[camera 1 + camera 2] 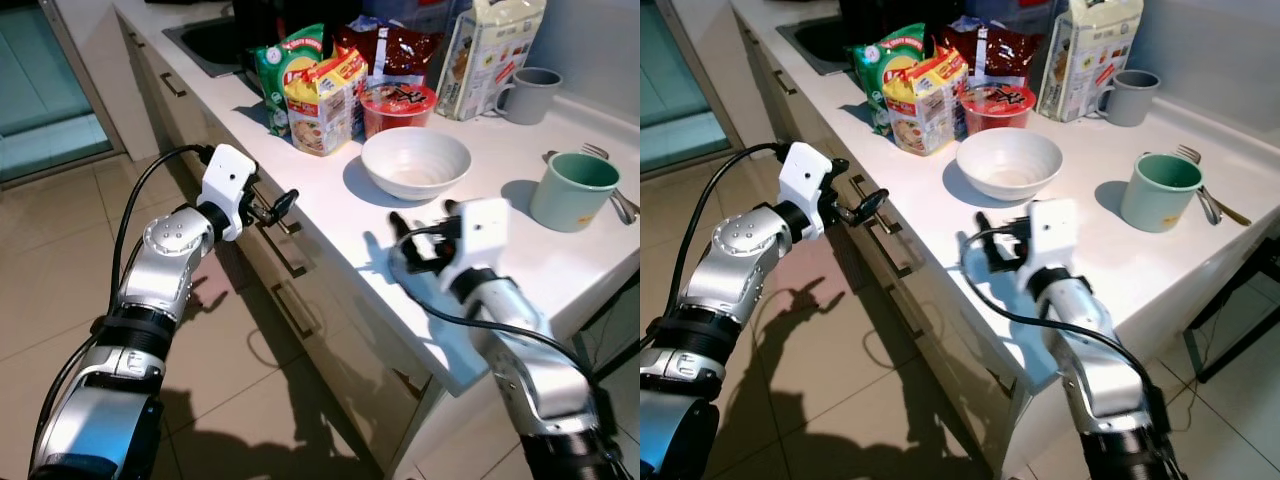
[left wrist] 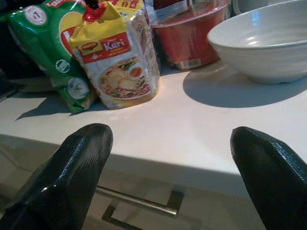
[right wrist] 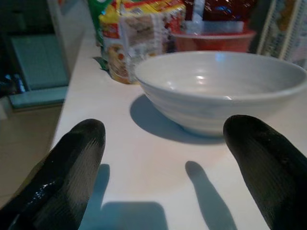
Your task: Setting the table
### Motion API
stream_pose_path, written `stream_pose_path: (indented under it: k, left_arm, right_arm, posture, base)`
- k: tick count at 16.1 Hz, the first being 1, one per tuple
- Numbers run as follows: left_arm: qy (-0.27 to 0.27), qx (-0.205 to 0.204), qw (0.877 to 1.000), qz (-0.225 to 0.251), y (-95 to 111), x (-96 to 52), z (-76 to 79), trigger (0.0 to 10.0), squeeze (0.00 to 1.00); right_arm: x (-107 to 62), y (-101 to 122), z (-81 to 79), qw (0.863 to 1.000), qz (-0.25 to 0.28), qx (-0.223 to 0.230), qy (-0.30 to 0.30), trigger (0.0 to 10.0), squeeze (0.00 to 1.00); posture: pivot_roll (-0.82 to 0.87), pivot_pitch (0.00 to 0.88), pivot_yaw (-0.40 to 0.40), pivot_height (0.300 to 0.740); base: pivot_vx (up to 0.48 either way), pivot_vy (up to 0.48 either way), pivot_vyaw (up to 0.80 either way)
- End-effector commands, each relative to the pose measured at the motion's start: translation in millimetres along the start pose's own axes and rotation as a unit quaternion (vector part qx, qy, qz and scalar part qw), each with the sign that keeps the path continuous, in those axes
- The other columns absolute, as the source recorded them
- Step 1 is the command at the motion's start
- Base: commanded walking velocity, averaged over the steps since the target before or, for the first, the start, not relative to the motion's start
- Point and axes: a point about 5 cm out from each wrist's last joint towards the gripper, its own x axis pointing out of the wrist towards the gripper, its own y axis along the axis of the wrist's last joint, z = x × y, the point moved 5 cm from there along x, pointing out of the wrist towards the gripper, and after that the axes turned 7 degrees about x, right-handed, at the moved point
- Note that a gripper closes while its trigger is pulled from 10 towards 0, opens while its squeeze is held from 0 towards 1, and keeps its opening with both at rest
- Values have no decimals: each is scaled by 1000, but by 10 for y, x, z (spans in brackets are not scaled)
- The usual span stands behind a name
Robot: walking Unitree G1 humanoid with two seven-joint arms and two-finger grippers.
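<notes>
While both pincers gape, right pincer [image 1: 420,228] near white bowl [image 1: 415,162], left pincer [image 1: 277,207] off the worktop [image 1: 330,215] edge, green mug [image 1: 571,190] right, noodle packets [image 1: 322,100] far, tiled floor [image 1: 60,270].

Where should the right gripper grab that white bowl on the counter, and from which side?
Probably the near rim of the white bowl, reached from the counter's front edge, where the right gripper is already open and pointed at it. The bowl sits upright and looks empty, so one finger can go inside the thin flared wall and one outside. Packets crowd its far side.
</notes>
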Motion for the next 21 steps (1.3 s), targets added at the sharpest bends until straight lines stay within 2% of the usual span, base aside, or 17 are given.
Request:
stream_pose_path:
  k: [1,6,8,14,21]
  left_arm:
    - [5,17,1000,1,78,5,-97,10000,0]
    - [1,24,1000,-5,65,-16,-127,10000,0]
    - [0,28,1000,-6,71,-17,-137,10000,0]
    - [1,34,999,-5,92,-11,-163,10000,0]
    - [0,37,999,-1,121,8,-152,10000,0]
  right_arm:
    - [22,24,9,1000,7,-3,1,10000,0]
    - [28,-34,85,999,13,40,-26,10000,0]
    - [33,-22,113,995,25,88,-42,10000,0]
    - [77,42,143,990,47,119,-56,10000,0]
    - [294,65,182,991,49,106,-60,10000,0]
  posture:
    - [-12,0,83,740]
    - [-12,0,104,740]
    - [-10,0,105,740]
    - [-5,0,104,740]
    - [4,0,100,740]
  base:
    - [0,0,0]
    - [0,0,0]
    - [0,0,0]
    - [0,0,0]
    - [0,0,0]
